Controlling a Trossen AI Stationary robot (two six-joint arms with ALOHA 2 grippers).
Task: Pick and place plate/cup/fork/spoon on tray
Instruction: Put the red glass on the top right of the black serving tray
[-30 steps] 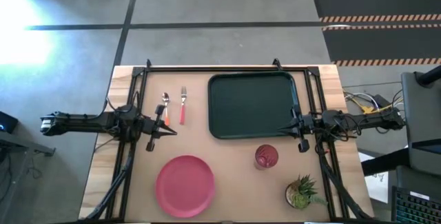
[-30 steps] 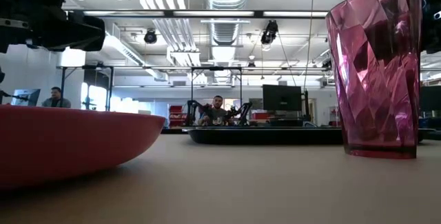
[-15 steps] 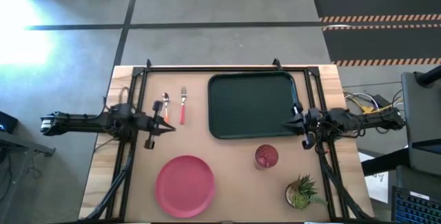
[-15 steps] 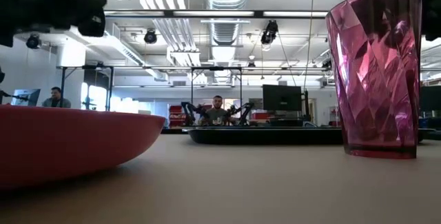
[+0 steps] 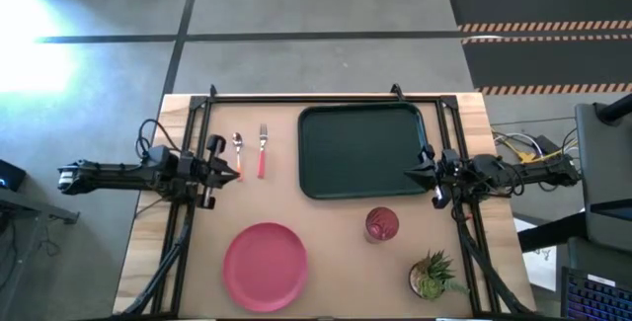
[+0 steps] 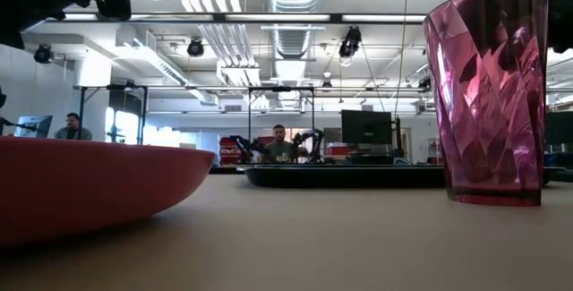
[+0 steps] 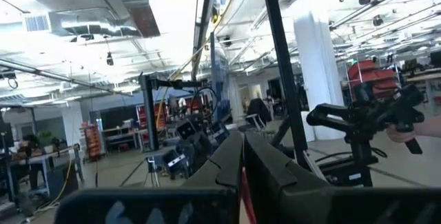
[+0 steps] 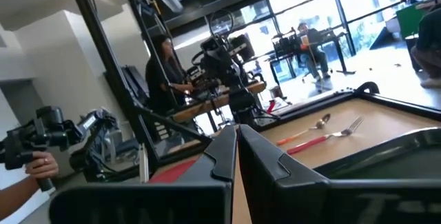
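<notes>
In the high view the pink-red plate lies flat at the table's near left, and the dark-red cup stands upright near the tray's near right corner. The spoon and the fork lie side by side left of the dark tray. My left gripper hovers shut just beside the spoon's handle, tipped upward, holding nothing. My right gripper is shut too, above the tray's right rim. The low view shows the plate, the cup and the tray.
A small potted plant stands at the near right corner. A black frame runs along the table's far edge and down both sides. A person's hand holds the handle of another robot arm beyond the table.
My left gripper has risen and tipped its fingers upward, drawing back a little toward the table's left edge; in the low view it has climbed almost out of the picture's top. My right gripper has rolled about its own line and tipped up slightly. Both have stayed shut.
</notes>
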